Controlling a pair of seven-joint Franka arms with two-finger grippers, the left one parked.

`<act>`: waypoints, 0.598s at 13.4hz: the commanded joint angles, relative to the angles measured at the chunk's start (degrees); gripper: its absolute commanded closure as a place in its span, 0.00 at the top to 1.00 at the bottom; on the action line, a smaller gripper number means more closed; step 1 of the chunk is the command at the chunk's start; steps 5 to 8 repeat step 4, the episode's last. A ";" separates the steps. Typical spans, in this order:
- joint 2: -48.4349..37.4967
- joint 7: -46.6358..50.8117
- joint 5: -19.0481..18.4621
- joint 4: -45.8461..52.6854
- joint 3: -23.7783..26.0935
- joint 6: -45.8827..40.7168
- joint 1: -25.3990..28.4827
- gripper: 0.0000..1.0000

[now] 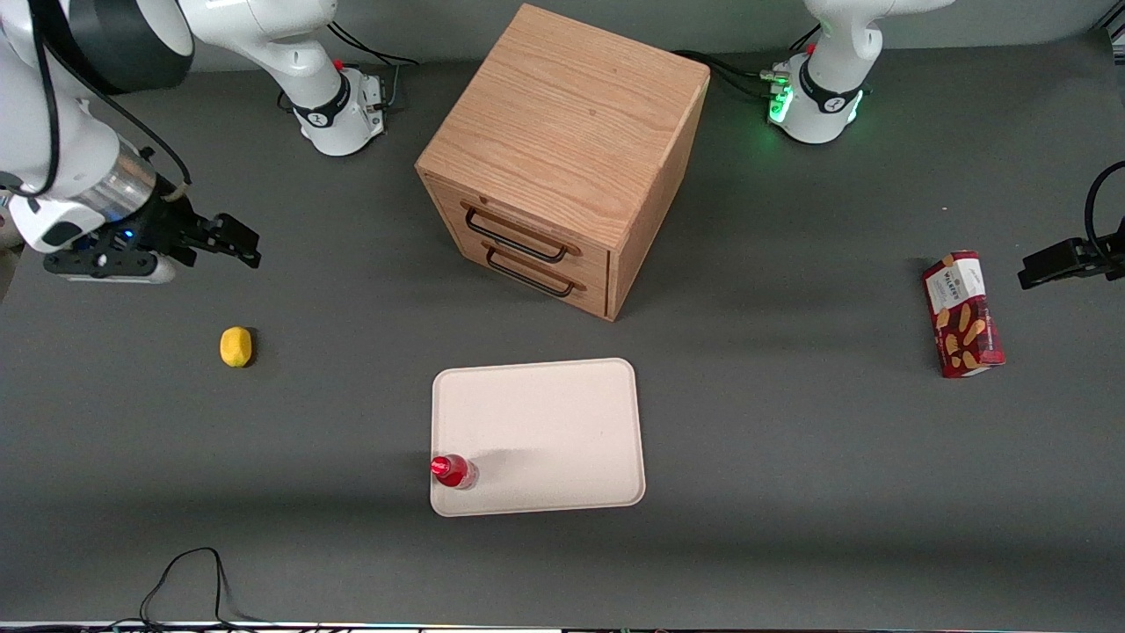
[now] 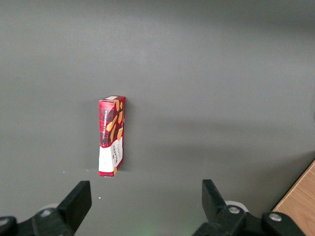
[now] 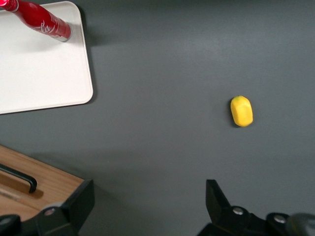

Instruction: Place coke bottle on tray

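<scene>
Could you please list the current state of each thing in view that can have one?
Coke bottle: upright on the tray, at a corner near the front camera.
Tray: flat, holding only the bottle.
Drawers: both shut.
Biscuit box: lying flat.
Lemon: resting on the table.
Tool: open, empty, raised above bare table.

I see the coke bottle (image 3: 43, 22) standing on the tray (image 3: 44, 73), near its corner. My gripper (image 3: 147, 206) hangs with fingers spread over bare table, lemon (image 3: 241, 111) well apart.
</scene>
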 commanded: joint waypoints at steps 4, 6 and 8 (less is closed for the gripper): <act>1.49 -4.77 0.18 6.86 -3.88 -6.00 0.17 1.00; 1.49 -4.77 0.18 6.86 -3.88 -6.00 0.17 1.00; 1.49 -4.77 0.18 6.86 -3.88 -6.00 0.17 1.00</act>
